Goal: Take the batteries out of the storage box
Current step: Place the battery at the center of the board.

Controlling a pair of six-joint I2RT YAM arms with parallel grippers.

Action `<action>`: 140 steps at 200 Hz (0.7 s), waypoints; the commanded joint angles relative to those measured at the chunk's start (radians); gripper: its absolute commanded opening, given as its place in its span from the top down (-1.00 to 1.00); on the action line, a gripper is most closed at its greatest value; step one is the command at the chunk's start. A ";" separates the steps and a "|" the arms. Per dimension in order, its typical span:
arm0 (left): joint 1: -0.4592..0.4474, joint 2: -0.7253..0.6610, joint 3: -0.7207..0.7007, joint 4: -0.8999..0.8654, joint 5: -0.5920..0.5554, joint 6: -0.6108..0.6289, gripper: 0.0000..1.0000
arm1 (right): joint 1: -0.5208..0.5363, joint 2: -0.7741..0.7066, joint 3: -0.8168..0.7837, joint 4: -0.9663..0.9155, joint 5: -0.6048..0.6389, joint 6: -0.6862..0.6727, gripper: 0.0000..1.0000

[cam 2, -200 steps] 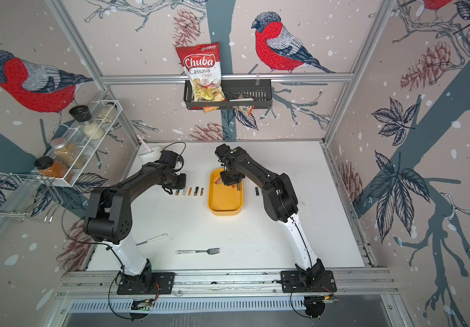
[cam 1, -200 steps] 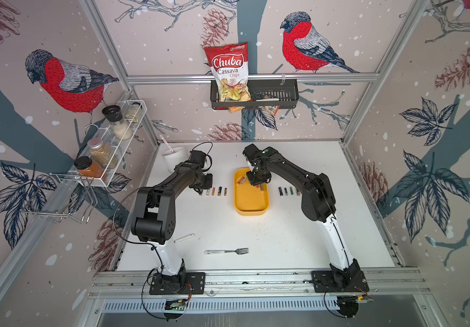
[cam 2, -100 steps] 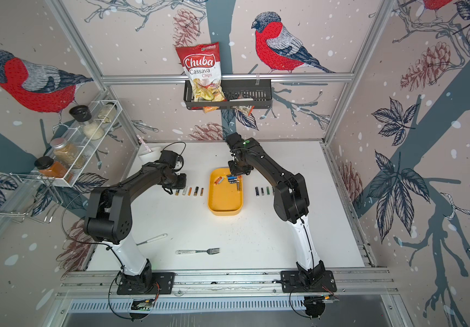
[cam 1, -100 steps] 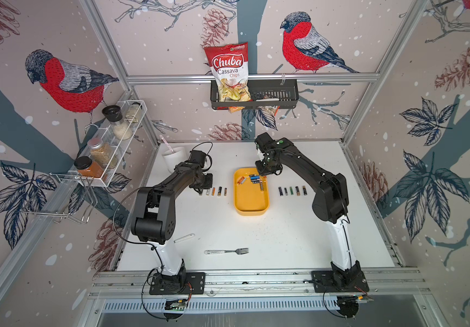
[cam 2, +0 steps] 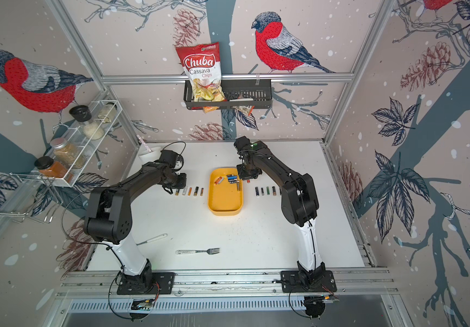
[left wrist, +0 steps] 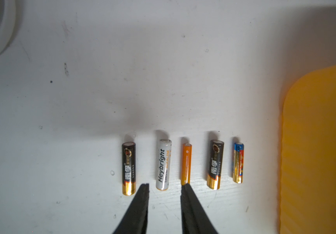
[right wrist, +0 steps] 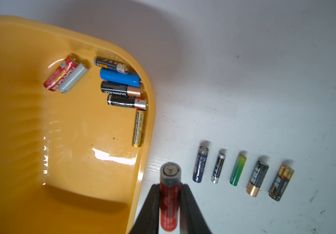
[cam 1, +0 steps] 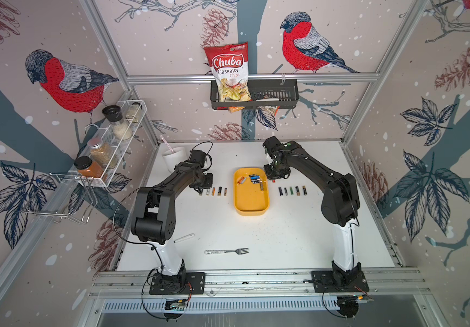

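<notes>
The yellow storage box (cam 1: 252,202) (right wrist: 31,141) lies mid-table and holds several batteries (cam 1: 253,179) (right wrist: 122,85) at its far end. My right gripper (right wrist: 170,186) (cam 1: 275,177) is shut on a red battery (right wrist: 170,175), held just past the box's right rim above the table. To its right, several batteries (right wrist: 242,172) (cam 1: 291,191) lie in a row. My left gripper (left wrist: 165,185) (cam 1: 204,184) is open and empty, low over another row of batteries (cam 1: 212,191) left of the box. Its tips flank the near end of a white battery (left wrist: 163,164).
A fork (cam 1: 226,251) and a white-handled utensil (cam 1: 184,237) lie toward the table's front. A white cup (cam 1: 174,158) stands at the back left. A spice rack (cam 1: 109,144) hangs on the left wall, and a black basket (cam 1: 273,94) with a chips bag hangs on the back wall.
My right gripper has lifted out of the box's far end and moved right, past its rim, with the red battery in it. The left arm has stayed still.
</notes>
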 commanded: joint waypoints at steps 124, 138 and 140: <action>-0.009 0.019 0.031 -0.013 0.008 -0.013 0.36 | -0.008 0.048 -0.173 0.135 -0.029 0.055 0.56; -0.011 0.020 0.030 -0.015 0.008 -0.012 0.36 | -0.007 0.054 -0.178 0.142 -0.031 0.060 0.56; -0.010 0.020 0.030 -0.015 0.008 -0.012 0.35 | -0.006 0.054 -0.178 0.143 -0.033 0.060 0.56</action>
